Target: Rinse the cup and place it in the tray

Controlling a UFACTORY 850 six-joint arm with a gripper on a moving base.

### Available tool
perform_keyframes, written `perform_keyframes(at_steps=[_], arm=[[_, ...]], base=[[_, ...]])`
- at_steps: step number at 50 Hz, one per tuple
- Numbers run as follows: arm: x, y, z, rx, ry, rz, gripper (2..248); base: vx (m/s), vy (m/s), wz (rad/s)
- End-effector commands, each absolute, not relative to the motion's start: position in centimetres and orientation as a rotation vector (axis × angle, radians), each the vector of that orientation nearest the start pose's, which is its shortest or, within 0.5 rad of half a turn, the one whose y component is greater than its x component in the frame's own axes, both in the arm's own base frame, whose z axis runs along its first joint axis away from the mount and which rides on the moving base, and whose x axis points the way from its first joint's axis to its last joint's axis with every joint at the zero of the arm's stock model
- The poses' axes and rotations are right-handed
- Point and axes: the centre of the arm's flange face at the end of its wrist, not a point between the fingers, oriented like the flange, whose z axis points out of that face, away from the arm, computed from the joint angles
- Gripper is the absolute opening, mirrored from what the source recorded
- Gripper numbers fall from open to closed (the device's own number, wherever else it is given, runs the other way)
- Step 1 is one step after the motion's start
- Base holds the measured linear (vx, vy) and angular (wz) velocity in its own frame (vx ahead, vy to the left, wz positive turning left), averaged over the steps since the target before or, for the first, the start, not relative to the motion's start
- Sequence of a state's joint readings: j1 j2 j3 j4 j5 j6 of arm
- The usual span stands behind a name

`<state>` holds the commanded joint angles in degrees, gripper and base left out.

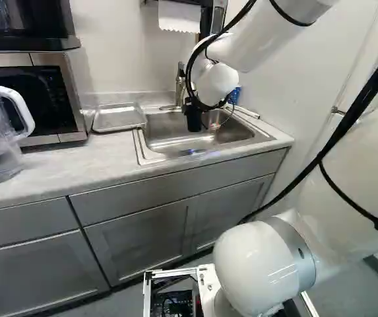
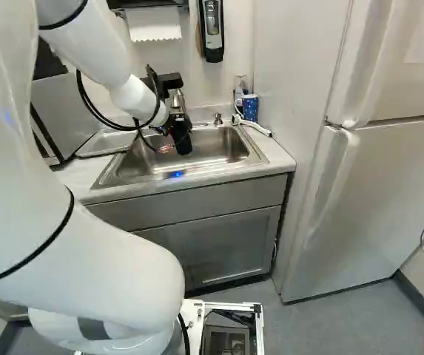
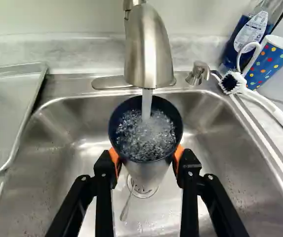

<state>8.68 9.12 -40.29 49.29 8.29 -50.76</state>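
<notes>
The hand (image 3: pixel 147 160) is clamped on the cup (image 3: pixel 148 172), holding it mouth-up under the faucet (image 3: pixel 148 49) so the stream fills it; any overflow drops into the sink (image 3: pixel 57 163); the tray (image 3: pixel 8 113) sits beside, presumably for draining.

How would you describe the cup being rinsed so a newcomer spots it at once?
Find the steel sink, then the running faucet over it. Directly beneath the spout, held in the black gripper, is a silvery cup with a dark inside, bubbling with water. Unlike the blue mug beside the sink, it shows no coloured dots.
</notes>
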Motion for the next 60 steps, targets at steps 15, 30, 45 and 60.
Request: perform_keyframes(at_steps=[15, 30, 45, 60], arm=[[42.9, 5.6, 53.4, -2.817, -0.180, -1.470, 122], [42.9, 6.5, 53.5, -2.811, -0.250, -1.475, 122], [43.0, 7.7, 53.5, -2.806, -0.424, -1.496, 122], [43.1, 9.4, 53.6, -2.781, -0.646, -1.518, 122]], base=[[0.000, 0.000, 0.000], [0.000, 0.000, 0.000], [0.000, 0.000, 0.000], [0.000, 0.000, 0.000]])
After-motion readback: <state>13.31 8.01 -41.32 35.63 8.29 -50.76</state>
